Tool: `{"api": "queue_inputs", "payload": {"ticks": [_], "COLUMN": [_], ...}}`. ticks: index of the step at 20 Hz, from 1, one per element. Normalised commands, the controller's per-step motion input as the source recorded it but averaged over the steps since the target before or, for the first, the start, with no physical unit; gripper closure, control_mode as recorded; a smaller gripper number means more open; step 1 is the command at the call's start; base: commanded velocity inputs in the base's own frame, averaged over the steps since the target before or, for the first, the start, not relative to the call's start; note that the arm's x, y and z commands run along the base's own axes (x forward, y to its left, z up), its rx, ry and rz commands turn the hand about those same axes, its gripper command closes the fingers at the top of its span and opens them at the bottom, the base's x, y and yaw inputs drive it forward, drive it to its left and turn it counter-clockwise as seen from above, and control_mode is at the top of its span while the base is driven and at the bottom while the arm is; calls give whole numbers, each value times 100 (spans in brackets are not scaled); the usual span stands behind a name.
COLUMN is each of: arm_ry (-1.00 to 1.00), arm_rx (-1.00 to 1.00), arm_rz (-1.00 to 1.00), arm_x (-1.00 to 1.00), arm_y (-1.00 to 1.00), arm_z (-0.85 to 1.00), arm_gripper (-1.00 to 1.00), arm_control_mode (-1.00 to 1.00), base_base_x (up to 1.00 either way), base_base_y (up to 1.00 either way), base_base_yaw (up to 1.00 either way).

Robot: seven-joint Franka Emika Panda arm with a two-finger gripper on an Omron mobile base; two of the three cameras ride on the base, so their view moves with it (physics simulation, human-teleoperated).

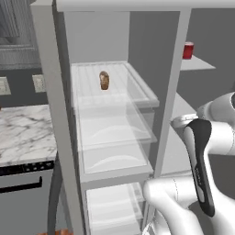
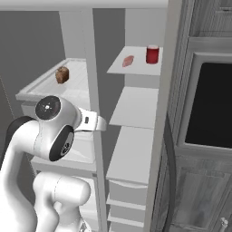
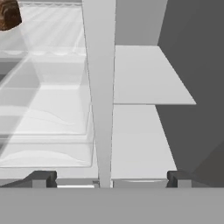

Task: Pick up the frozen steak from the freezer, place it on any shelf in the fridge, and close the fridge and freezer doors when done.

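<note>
The frozen steak, a flat pinkish chunk, lies on the top opaque shelf of the freezer, just left of a red can. My gripper is open with nothing between its fingers. It faces the grey divider between the two compartments, at mid-shelf height, well below the steak. The fridge is on the left, and its clear ribbed shelf carries a brown lump. Both doors stand open: the fridge door at far left, the freezer door at right.
A marble counter sits left of the fridge above a dark-handled appliance. A wall oven with a dark window stands right of the freezer door. Grey freezer shelves and drawers lie below the steak.
</note>
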Motion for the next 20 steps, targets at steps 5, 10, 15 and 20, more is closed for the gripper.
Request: {"api": "queue_inputs", "payload": {"ticks": [5, 10, 15, 20], "arm_ry": [0, 0, 0, 0], "arm_rx": [0, 0, 0, 0], "arm_rz": [0, 0, 0, 0], "arm_x": [0, 0, 0, 0], "arm_y": [0, 0, 0, 0], "arm_z": [0, 0, 0, 0], "arm_gripper": [-100, -100, -100, -100], "arm_control_mode": [100, 100, 100, 100], "base_base_x": [6, 18, 29, 34], "base_base_y": [-34, -16, -9, -19], "base_base_yaw": [0, 0, 0, 0]}}
